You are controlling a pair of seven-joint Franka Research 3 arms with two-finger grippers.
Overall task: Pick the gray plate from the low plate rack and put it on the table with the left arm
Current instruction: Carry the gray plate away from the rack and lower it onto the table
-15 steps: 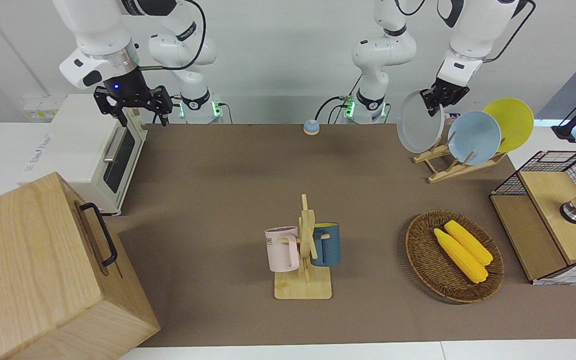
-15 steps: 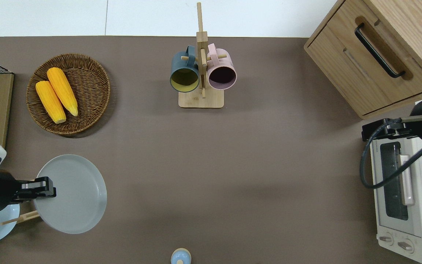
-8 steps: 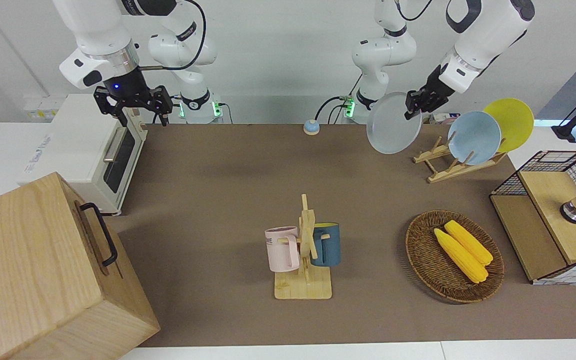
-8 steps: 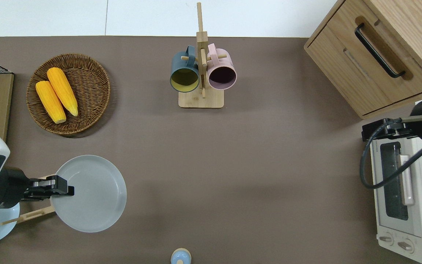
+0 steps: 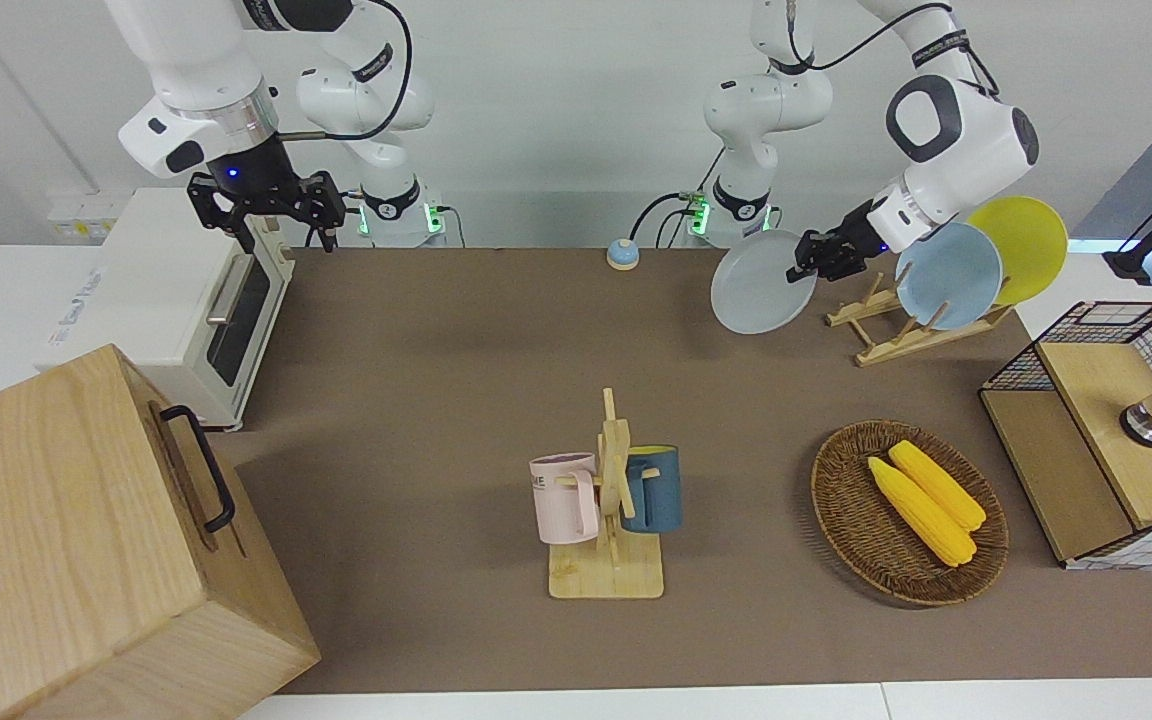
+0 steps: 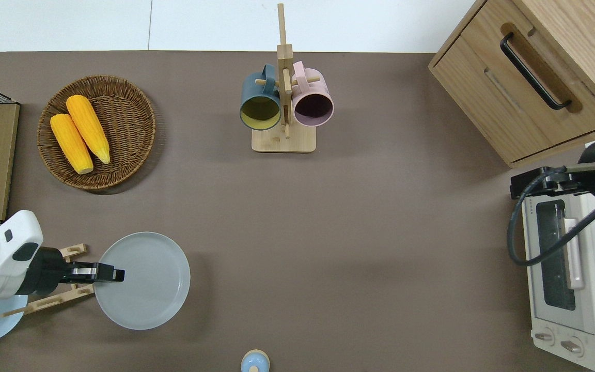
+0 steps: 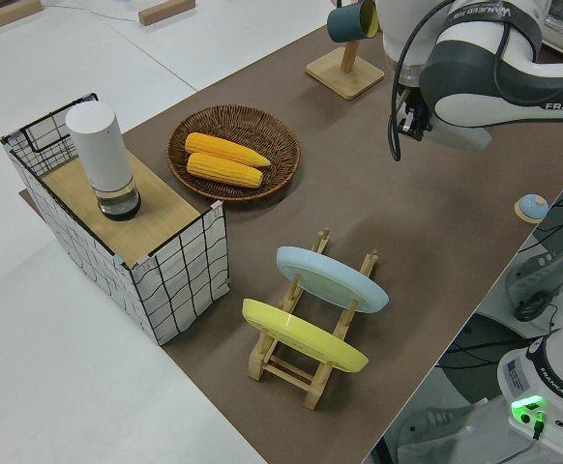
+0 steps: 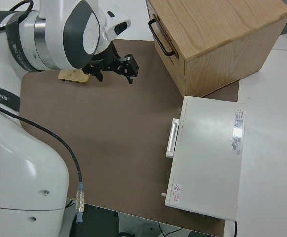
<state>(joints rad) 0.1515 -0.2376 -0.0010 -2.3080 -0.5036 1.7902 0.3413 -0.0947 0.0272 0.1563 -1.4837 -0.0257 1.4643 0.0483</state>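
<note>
My left gripper [image 5: 804, 262] is shut on the rim of the gray plate [image 5: 758, 285]. It holds the plate tilted in the air, clear of the low plate rack [image 5: 888, 335]. In the overhead view the gripper [image 6: 115, 274] and the plate [image 6: 145, 281] are over the bare table [image 6: 359, 232], just beside the rack [image 6: 49, 301] toward the right arm's end. The rack holds a light blue plate [image 5: 948, 275] and a yellow plate [image 5: 1024, 243]. My right gripper [image 5: 276, 215] is parked, fingers apart.
A mug tree [image 5: 612, 500] with two mugs stands mid-table. A wicker basket [image 5: 841, 500] with two corn cobs, a wire crate [image 5: 1106, 430], a toaster oven [image 5: 186, 300], a wooden cabinet [image 5: 86, 560] and a small blue bell [image 5: 622, 254] stand around the edges.
My left gripper has carried the gray plate off the rack, toward the right arm's end of the table, and lower. The plate has tilted flatter. The right arm has not moved.
</note>
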